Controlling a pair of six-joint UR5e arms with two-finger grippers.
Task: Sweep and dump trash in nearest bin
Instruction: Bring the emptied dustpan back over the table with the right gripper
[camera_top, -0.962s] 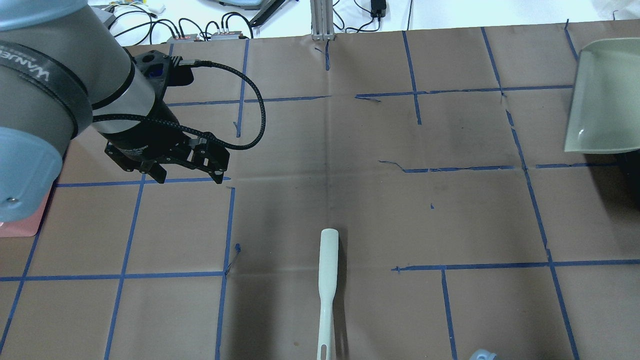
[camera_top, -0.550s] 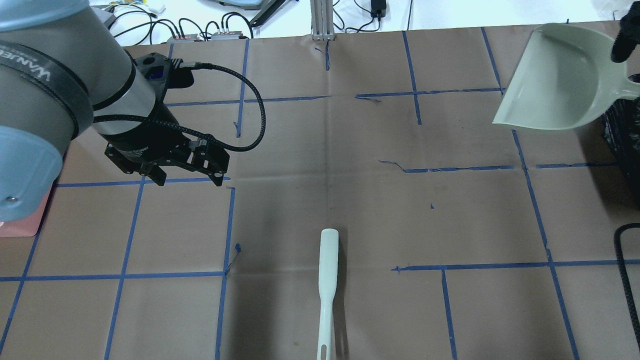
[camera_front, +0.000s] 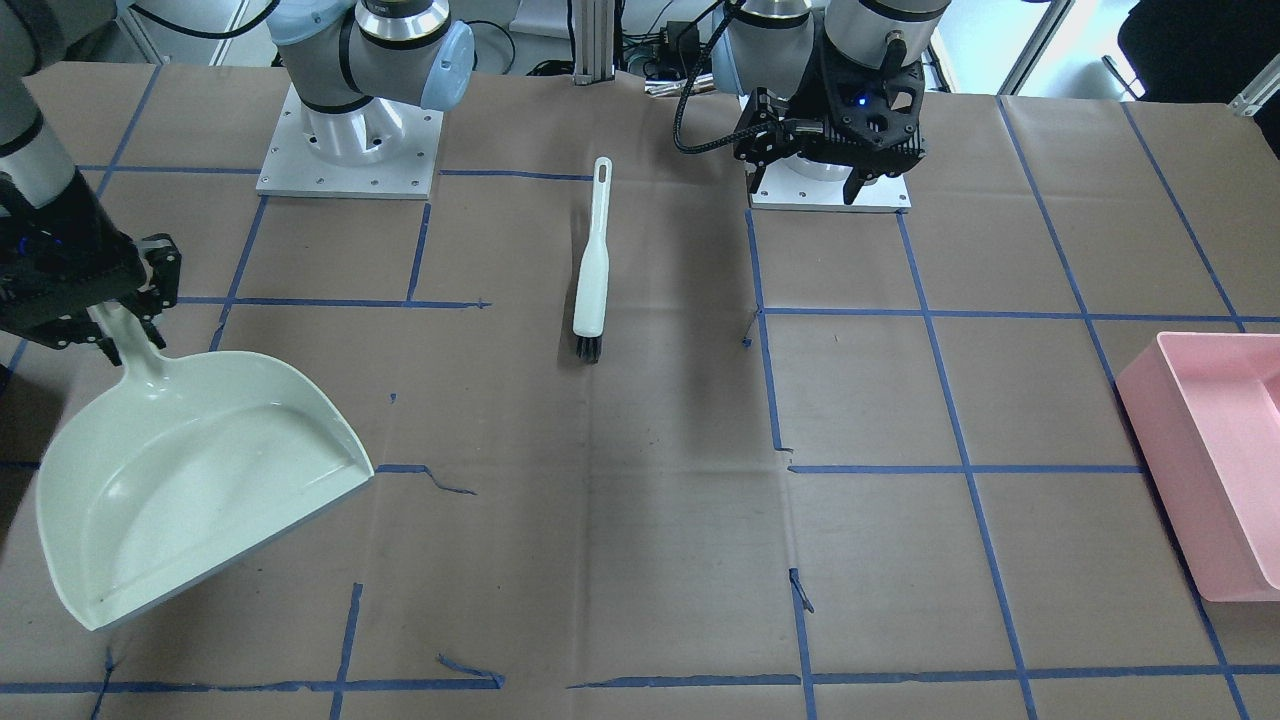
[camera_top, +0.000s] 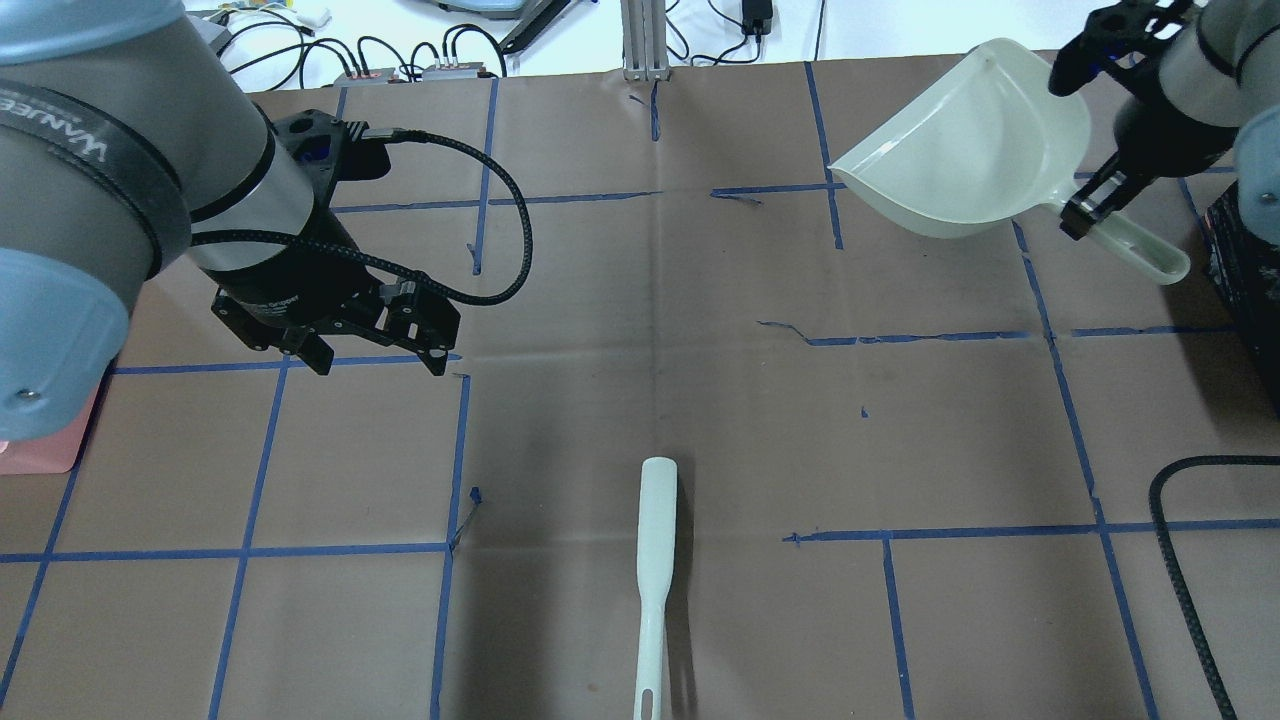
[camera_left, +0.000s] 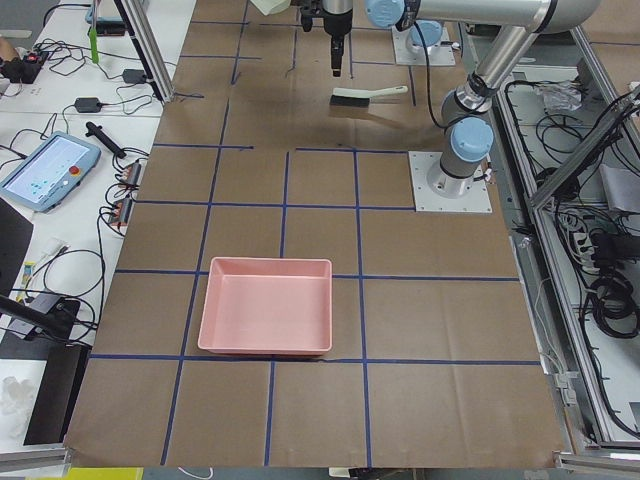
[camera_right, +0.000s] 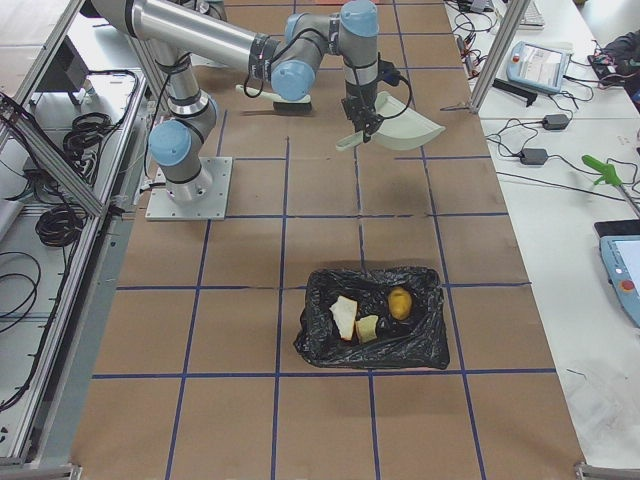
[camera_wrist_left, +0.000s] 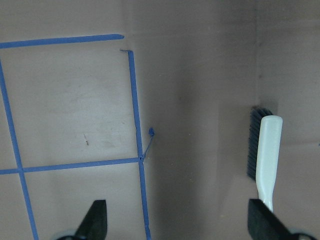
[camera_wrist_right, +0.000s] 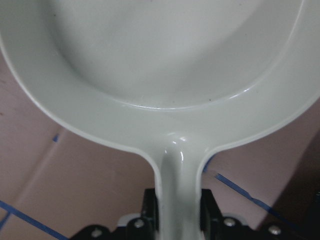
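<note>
The trash lies in the black bag-lined bin (camera_right: 425, 345): two white bread pieces (camera_right: 345, 318) and a yellow potato-like lump (camera_right: 400, 302). My right gripper (camera_top: 1095, 205) is shut on the handle of the pale green dustpan (camera_top: 970, 140) and holds it above the table's far right, its mouth towards the middle. The pan is empty in the right wrist view (camera_wrist_right: 160, 75) and the front view (camera_front: 190, 480). My left gripper (camera_top: 375, 355) is open and empty, hovering left of the white brush (camera_top: 655, 560). The brush lies flat on the table (camera_front: 592, 260) and also shows in the left wrist view (camera_wrist_left: 267, 150).
A pink bin (camera_front: 1210, 470) stands at the table's end on my left, also in the exterior left view (camera_left: 265, 305). The black bin's edge (camera_top: 1245, 290) is at the right rim of the overhead view. Blue tape lines grid the brown table cover.
The right arm has swung the dustpan in from the right edge over the table and turned its mouth to the left. The left gripper and the brush have not moved.
</note>
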